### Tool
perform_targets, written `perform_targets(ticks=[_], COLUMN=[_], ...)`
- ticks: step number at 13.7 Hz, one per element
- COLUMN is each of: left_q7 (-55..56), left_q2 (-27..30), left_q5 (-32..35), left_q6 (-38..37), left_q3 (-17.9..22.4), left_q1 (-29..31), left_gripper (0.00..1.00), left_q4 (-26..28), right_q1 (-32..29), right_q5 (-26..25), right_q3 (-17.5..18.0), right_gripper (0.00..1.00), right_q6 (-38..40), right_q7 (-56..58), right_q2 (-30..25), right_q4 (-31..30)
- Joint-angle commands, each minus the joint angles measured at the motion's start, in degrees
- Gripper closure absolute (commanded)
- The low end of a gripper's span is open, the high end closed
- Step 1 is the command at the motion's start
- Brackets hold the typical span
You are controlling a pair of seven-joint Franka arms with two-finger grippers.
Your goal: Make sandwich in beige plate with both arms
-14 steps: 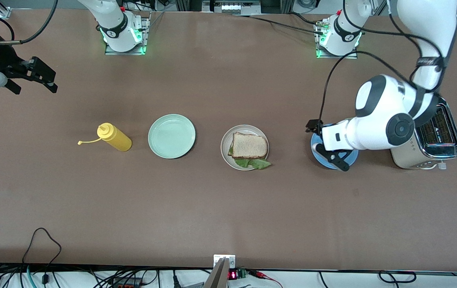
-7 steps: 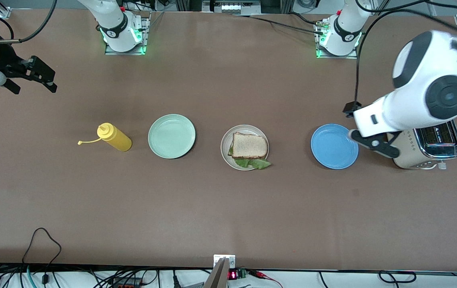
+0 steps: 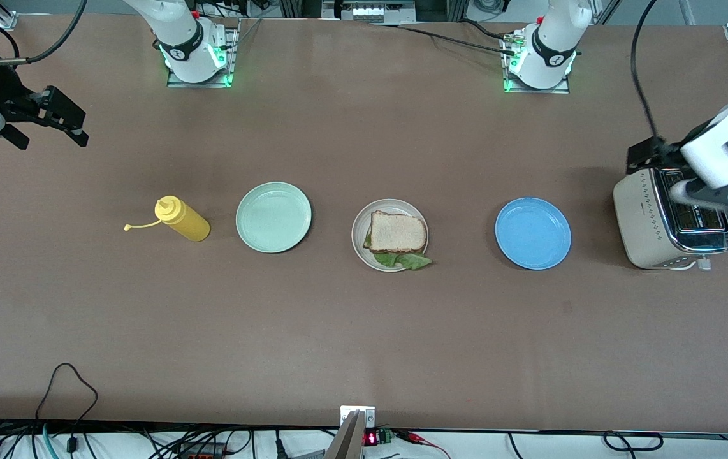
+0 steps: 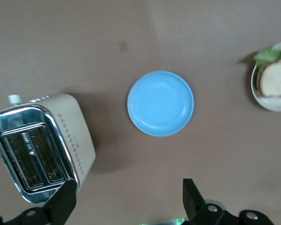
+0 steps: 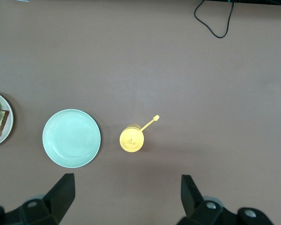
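now | sandwich [image 3: 397, 234] on beige plate [image 3: 360, 242] | left gripper [image 4: 126, 199] high over table between toaster [image 3: 657, 220] and blue plate, released | right gripper [image 5: 124, 194] waits, released

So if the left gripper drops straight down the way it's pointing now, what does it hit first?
Probably the bare table: the left gripper, fingers open, hangs over the gap between the toaster and the blue plate. Depth is unclear, so it could instead meet the toaster just beside it.
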State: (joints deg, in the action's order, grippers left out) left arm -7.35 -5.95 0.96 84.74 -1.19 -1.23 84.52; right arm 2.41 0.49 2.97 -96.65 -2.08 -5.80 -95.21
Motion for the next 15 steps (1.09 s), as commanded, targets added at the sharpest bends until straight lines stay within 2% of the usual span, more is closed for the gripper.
perform_targets(ticks=[1,15], left_q7=[0.93,0.49], left_q2=[9.02,8.59], left_q5=[-0.7,-0.26], left_q6=[7.71,6.14], left_q3=[1.81,1.1], left_q1=[-2.19,-2.46], left_gripper=[0.0,0.0], left_q4=[11.96,11.37], right_q1=[-0.48,-0.57], right_q5=[1.09,1.09], right_q3=[0.37,0.37], right_gripper=[0.0,0.0], right_q6=[0.23,0.15], right_q7=[0.58,0.76], right_q2=[-0.26,-0.18], right_q4=[0.56,0.47])
